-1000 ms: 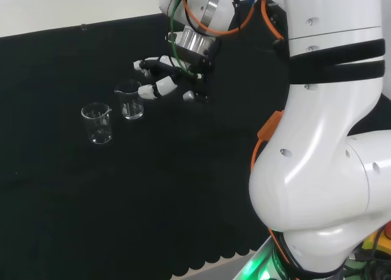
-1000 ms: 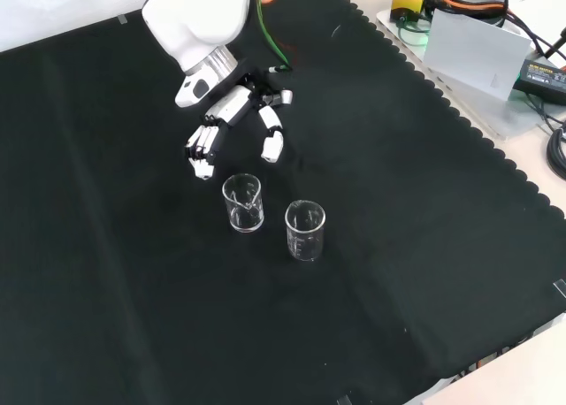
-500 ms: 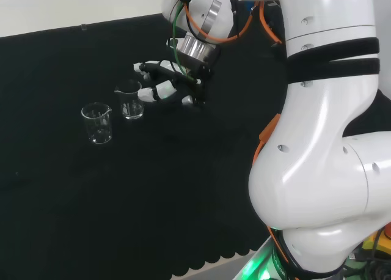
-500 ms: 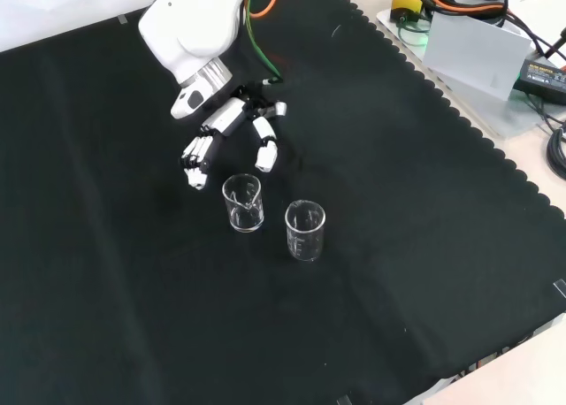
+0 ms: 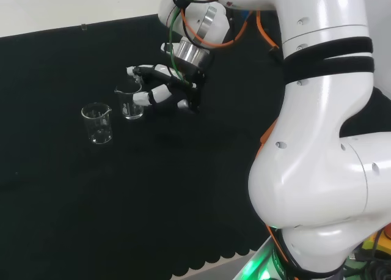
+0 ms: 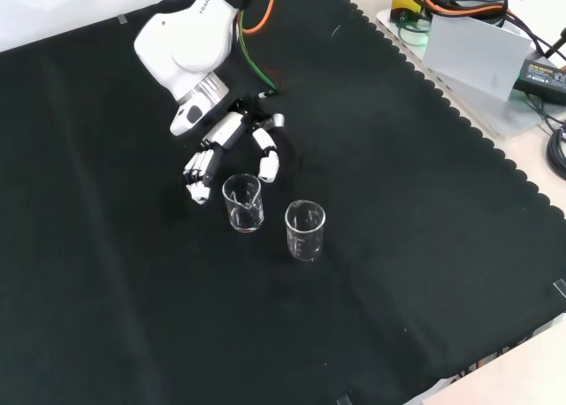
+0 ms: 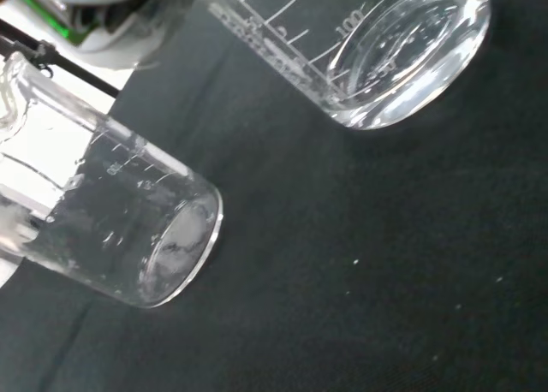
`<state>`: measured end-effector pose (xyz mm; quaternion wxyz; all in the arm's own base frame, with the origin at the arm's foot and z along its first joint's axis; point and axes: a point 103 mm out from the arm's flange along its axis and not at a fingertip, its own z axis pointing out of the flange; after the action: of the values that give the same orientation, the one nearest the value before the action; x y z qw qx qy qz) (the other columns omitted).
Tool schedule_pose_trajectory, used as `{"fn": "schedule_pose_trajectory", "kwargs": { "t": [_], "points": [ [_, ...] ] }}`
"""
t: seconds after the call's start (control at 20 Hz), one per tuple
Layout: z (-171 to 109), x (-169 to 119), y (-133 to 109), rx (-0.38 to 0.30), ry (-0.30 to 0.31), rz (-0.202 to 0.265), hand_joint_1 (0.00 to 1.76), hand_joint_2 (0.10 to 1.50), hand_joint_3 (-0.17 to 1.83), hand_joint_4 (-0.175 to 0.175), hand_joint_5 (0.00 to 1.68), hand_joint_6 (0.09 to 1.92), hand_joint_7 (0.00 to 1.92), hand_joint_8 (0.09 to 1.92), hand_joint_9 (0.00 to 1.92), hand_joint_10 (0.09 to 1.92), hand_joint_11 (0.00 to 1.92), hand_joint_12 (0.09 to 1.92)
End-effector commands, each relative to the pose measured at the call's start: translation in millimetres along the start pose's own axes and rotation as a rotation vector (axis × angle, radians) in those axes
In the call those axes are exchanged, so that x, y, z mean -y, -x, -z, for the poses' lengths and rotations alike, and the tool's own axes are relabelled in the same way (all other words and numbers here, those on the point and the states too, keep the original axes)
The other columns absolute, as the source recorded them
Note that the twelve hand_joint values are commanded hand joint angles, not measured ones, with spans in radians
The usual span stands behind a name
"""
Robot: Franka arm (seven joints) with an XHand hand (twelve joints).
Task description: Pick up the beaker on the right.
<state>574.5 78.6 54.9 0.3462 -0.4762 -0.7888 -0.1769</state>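
Note:
Two clear glass beakers stand upright on the black cloth. In the head view the right beaker [image 5: 132,103] is just left of the hand [image 5: 166,90], and the left beaker [image 5: 98,123] stands apart. The hand is open, its fingers spread and relaxed: one finger [image 5: 138,70] reaches behind the right beaker's rim, and another [image 5: 151,96] is at its near side. In the front view the hand [image 6: 232,135] comes down from above onto the nearer beaker [image 6: 243,202], with the other beaker [image 6: 305,231] to its right. The wrist view has both beakers close, one [image 7: 111,229] large and one [image 7: 390,54] farther.
The arm's white links [image 5: 317,139] take up the head view's right. In the front view, beyond the cloth's scalloped right edge, lie a white box [image 6: 473,56] and cables [image 6: 544,69].
The hand has moved left in the head view, towards the right beaker, and its fingers now flank the rim. Both beakers stand where they were.

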Motion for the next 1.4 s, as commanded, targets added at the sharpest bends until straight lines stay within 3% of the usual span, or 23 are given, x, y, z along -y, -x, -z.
{"fn": "schedule_pose_trajectory", "kwargs": {
  "t": [0.05, 0.8, 1.4],
  "points": [
    [-10, -4, -3, -0.027, -0.006, 0.033, 0.83, 0.45, 0.72, -0.066, 0.22, 0.09, 0.09, 0.58, 0.25, 0.63, 0.00, 1.16],
    [-25, -10, -6, -0.107, 0.059, 0.036, 0.87, 0.46, 0.70, -0.058, 0.34, 0.09, 0.18, 0.60, 0.30, 0.64, 0.00, 1.18],
    [-25, -14, -5, -0.114, 0.087, 0.040, 0.90, 0.47, 0.70, -0.056, 0.38, 0.09, 0.22, 0.60, 0.33, 0.63, 0.00, 1.21]
  ]
}}
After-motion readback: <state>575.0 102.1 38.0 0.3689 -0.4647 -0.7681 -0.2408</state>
